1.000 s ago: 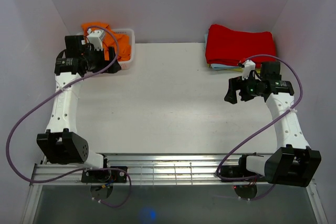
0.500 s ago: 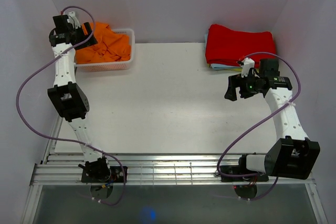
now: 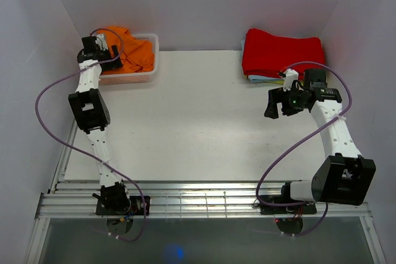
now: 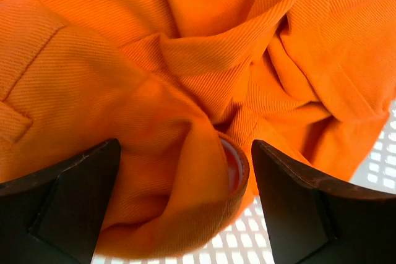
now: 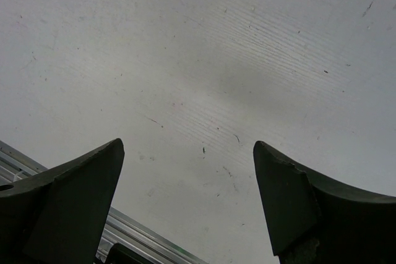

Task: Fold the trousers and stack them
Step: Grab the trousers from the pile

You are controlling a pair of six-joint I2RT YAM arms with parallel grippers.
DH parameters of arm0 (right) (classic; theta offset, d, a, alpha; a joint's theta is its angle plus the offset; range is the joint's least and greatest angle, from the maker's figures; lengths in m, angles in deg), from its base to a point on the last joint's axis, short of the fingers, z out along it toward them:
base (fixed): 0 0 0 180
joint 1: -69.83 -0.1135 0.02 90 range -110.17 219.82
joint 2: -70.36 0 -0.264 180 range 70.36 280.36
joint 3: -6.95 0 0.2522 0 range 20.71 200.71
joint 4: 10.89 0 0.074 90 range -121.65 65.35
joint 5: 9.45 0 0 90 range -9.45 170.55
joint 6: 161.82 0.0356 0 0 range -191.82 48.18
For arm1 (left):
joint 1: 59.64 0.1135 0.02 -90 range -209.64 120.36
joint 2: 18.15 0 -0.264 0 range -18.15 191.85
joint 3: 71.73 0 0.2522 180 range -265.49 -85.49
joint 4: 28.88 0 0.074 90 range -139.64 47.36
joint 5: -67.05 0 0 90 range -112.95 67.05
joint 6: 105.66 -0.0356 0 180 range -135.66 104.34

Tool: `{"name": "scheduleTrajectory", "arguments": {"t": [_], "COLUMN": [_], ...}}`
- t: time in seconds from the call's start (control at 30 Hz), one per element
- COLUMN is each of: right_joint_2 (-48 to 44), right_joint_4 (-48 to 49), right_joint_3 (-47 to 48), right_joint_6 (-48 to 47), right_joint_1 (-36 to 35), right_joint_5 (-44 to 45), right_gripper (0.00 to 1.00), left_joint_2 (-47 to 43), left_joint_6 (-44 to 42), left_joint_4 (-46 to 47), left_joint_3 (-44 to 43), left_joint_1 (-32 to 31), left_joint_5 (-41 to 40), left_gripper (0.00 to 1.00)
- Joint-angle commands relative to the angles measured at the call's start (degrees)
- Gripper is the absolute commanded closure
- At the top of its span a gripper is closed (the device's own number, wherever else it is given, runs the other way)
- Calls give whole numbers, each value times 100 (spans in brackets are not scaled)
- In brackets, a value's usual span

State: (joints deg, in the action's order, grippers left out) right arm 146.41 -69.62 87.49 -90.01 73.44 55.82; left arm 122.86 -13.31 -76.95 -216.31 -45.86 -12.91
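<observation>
So the left gripper (image 4: pixel 184 153) has dipped back onto the trousers (image 3: pixel 135 54), bunched in the basket (image 3: pixel 130 78) upper left, jaws open. Mid-right, the right gripper (image 5: pixel 185 149) idles open. I'd bite a thick fold, lift slowly.

Trousers (image 3: pixel 135 52) in basket (image 3: pixel 130 79), left tool (image 3: pixel 109 54) above

Seen from above, the light falls soft and even. The white worktop (image 3: pixel 204 122) is bright with no glare, and my arms cast only faint shadows on it. The bottom strip of that view is dim and grey, with a small blue glint (image 3: pixel 175 253). At my left wrist the trousers (image 4: pixel 185 60) glow a saturated orange and their weave is crisp, while my left fingers (image 4: pixel 62 214) are dark and slightly soft-edged. At my right wrist the worktop reads grey under a diffuse shadow patch. Its specks are sharp, and my right fingers (image 5: pixel 68 202) are almost silhouettes.
</observation>
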Motion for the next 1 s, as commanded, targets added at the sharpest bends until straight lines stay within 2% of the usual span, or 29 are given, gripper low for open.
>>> {"name": "scheduleTrajectory", "arguments": {"t": [0.0, 0.13, 0.23, 0.27, 0.33, 0.37, 0.47, 0.5, 0.53, 0.7, 0.73, 0.87, 0.97], "right_joint_2": [94, 156, 164, 173, 199, 208, 200, 200, 200, 68, 42, -99, -187], "right_joint_4": [50, -29, -29, -29, -38, -55, -56, -56, -64, -56, -56, -47, -47], "right_joint_3": [361, 528, 590, 608, 660, 678, 722, 722, 722, 687, 678, 617, 590], "right_joint_6": [35, 35, 35, 44, 44, 53, 62, 70, 79, 88, 97, 79, 71], "right_joint_1": [-10, -10, -10, -10, -10, -10, -10, -10, -10, -10, -10, -10, -10], "right_joint_5": [21, 144, 214, 223, 284, 293, 311, 302, 302, 267, 258, 249, 249], "right_gripper": [10, 10, 10, 10, 10, 10, 10, 10, 10, 10, 10, 10, 10], "left_joint_2": [224, 576, 779, 805, 840, 832, 683, 613, 386, -555, -757, -1742, -2042], "left_joint_6": [-24, -111, -550, -656, -771, -754, -535, -421, -350, 221, 379, 845, 1135], "left_joint_4": [275, 433, 477, 512, 547, 574, 652, 697, 767, 1600, 1837, 3732, 4386], "left_joint_3": [-189, -268, -347, -365, -365, -373, -488, -505, -523, -462, -383, 407, 330], "left_joint_1": [-7, -138, -367, -411, -499, -508, -517, -517, -525, -508, -508, -517, -517], "left_joint_5": [51, -107, -511, -712, -828, -820, -758, -671, -609, 154, 504, 947, 938], "left_gripper": [2, 2, 11, 26, 42, 57, 82, 94, 100, 100, 100, 100, 100]}}
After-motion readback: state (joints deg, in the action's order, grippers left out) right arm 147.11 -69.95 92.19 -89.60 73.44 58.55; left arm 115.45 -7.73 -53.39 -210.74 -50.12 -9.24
